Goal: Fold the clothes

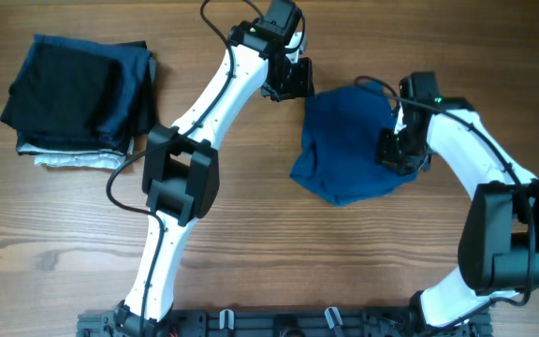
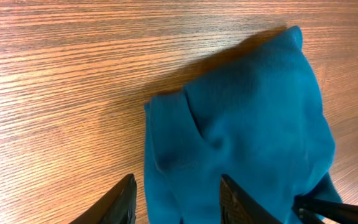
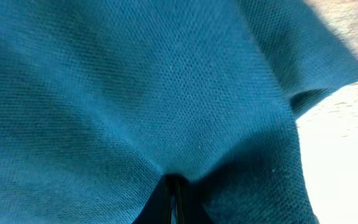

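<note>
Overhead view, left to right: a stack of folded garments (image 1: 78, 98) sits well apart from the T-shirt (image 1: 344, 140), off its left side. The blue T-shirt itself lies bunched and part-folded on the counter (image 1: 251, 234). The left tool (image 1: 291, 82) hovers at the T-shirt's far left corner. Its fingers (image 2: 122, 202) are spread, with the cloth's edge lying loose between them and nothing pinched. The right tool (image 1: 400, 150) is over the T-shirt's right side, pressed together on a pucker of blue cloth that drapes away from the pinch.

The step in hand looks like drawing the cloth flat for a fold. To do it well, I judge the left tool should close on a single layer at that corner, not on a doubled edge. Both tools should then pull apart evenly and low, so the fabric tightens without dragging the whole bundle.

Collar, label and sleeves are lost in the folds. How many layers the right tool holds cannot be told, since its wrist view is nearly all cloth. The left wrist view cuts off the T-shirt's near edge.
</note>
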Tool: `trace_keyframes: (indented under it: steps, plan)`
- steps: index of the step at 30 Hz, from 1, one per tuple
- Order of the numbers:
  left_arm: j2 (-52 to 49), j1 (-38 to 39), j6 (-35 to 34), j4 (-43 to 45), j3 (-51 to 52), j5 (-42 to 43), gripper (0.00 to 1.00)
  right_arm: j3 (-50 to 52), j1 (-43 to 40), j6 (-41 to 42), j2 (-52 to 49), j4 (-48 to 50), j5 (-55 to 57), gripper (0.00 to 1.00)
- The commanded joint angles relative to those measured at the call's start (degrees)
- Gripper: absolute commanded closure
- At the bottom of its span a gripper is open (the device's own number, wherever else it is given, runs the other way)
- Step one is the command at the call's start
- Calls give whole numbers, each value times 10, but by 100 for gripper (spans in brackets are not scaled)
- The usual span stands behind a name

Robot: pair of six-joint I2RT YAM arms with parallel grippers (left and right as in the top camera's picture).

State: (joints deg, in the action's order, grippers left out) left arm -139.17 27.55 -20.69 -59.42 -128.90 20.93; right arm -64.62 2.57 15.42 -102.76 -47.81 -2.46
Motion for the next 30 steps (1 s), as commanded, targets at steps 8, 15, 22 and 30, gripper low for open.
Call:
trace_keyframes:
  steps: [8, 15, 22, 30]
  plan:
    - [-69, 12, 9, 19, -4, 5, 64, 24, 5, 13, -9, 11, 9, 96]
    - [-73, 8, 7, 20, -4, 10, 78, 24, 5, 13, -9, 9, 7, 96]
    - [-63, -11, -20, 24, -5, 119, 54, 24, 5, 13, -9, 11, 3, 95]
    - [-63, 11, -23, 18, -5, 120, 80, 24, 5, 13, -9, 11, 3, 95]
